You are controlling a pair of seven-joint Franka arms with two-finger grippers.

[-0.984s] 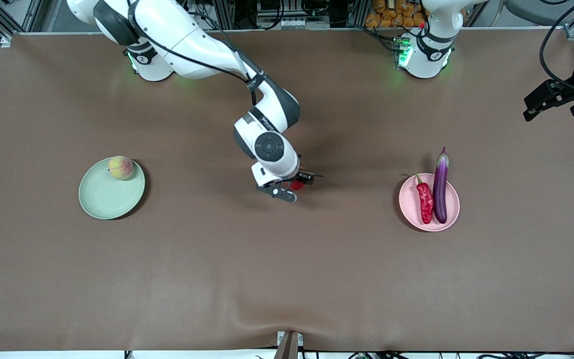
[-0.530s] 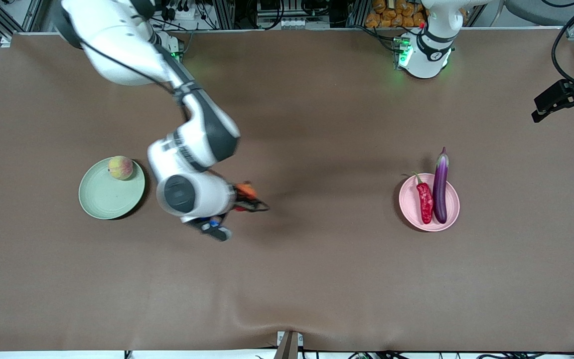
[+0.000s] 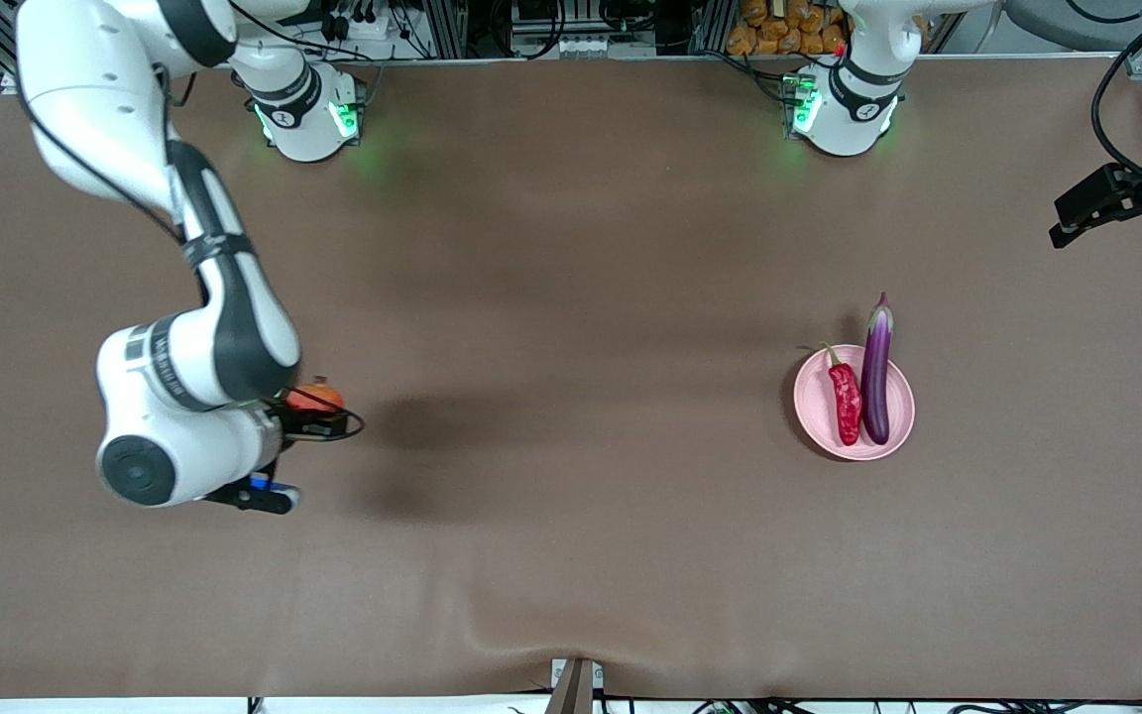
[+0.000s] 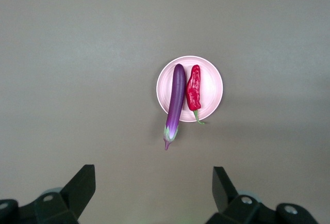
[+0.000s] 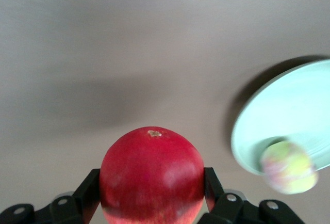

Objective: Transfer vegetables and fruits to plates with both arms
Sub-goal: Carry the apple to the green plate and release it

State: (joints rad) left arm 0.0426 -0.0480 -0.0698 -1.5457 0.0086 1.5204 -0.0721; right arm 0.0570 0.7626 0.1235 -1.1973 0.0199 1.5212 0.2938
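My right gripper [image 5: 152, 185] is shut on the round red pomegranate-like fruit [image 5: 151, 162], crown end facing away from the wrist. It hangs in the air beside the pale green plate [image 5: 304, 105], where the peach [image 5: 289, 167] lies near the rim. In the front view the fruit [image 3: 314, 397] shows at the right gripper [image 3: 319, 409], and the right arm hides the green plate. The pink plate [image 3: 814, 407] holds the red chili [image 3: 845, 397] and the purple eggplant [image 3: 876, 367], whose stem end overhangs the rim. My left gripper [image 3: 1111, 208] waits open and empty, high at the left arm's end of the table.
A brown cloth covers the whole table. The two green-lit bases [image 3: 308, 119] [image 3: 844, 109] stand along the table's edge farthest from the front camera. A small fixture [image 3: 574, 684] sits at the edge nearest to that camera.
The right arm swung from the table's middle toward the green plate with the red fruit in its grip, and now covers that plate in the front view. The left gripper barely shifted.
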